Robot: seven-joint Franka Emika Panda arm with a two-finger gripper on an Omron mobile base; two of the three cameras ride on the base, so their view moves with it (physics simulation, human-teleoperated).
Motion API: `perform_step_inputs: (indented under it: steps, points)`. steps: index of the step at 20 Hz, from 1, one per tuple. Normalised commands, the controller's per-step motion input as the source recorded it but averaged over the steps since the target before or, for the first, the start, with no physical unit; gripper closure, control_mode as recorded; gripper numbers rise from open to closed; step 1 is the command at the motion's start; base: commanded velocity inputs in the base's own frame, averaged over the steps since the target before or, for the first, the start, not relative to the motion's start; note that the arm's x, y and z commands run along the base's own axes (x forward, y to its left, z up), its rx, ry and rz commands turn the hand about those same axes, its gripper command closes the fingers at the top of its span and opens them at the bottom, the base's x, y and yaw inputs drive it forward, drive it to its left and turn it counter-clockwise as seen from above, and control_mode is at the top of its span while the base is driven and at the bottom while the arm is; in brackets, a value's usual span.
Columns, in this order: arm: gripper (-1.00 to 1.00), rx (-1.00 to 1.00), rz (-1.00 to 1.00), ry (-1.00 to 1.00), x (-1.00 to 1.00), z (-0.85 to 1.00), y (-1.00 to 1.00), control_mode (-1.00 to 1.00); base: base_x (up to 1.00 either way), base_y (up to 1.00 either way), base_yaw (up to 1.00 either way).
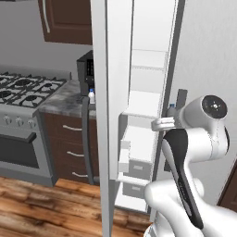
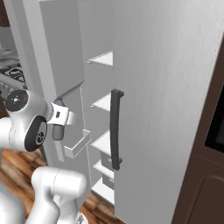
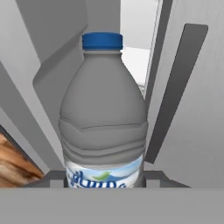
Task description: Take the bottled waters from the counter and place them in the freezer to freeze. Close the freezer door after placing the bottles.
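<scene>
The jaws (image 3: pixel 104 183) were clenched around the middle of the body of 1 clear greyish plastic water bottle with a blue cap (image 3: pixel 103 118), which stood upright between them with its long axis running straight up from the grip, cap uppermost. In the left base view the white arm held that bottle, of which little more than the blue cap showed (image 1: pixel 172 106), just in front of the open tall white-lined freezer compartment of the light-grey side-by-side fridge (image 1: pixel 143 115), at about the level of a middle shelf. The relation that mattered was this: the freezer opening lay ahead of the bottle and slightly to the robot's left, while the dark vertical handle (image 2: pixel 115 129) of the plain grey fridge door stood close on its right. By my reading, the next move called for a forward push angled left, so that the upright bottle passed the fridge door's edge and came over a white shelf (image 1: pixel 142 102). The tall light-grey freezer door panel (image 1: pixel 105 115) stood swung open on the left, near the path. The 2nd small milky white bottle with a blue cap (image 1: pixel 91 96) stood on the grey-and-white speckled stone counter (image 1: pixel 65 102) beside a dark coffee machine (image 1: pixel 85 71), well apart from the arm.
</scene>
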Motion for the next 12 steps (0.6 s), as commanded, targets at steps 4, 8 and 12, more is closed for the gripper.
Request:
perform_step_inputs:
  steps: [4, 8, 12]
  points:
    - [1.00, -0.02, -0.03, -0.02, 0.50, -0.41, 0.00, -1.00, 0.00, 0.00, 0.00]
    - [1.00, -0.01, -0.03, -0.13, 0.55, -0.49, 0.00, -1.00, 0.00, 0.00, 0.00]
    - [1.00, 0.00, 0.00, -0.16, 0.60, -0.34, 0.00, -1.00, 0.00, 0.00, 0.00]
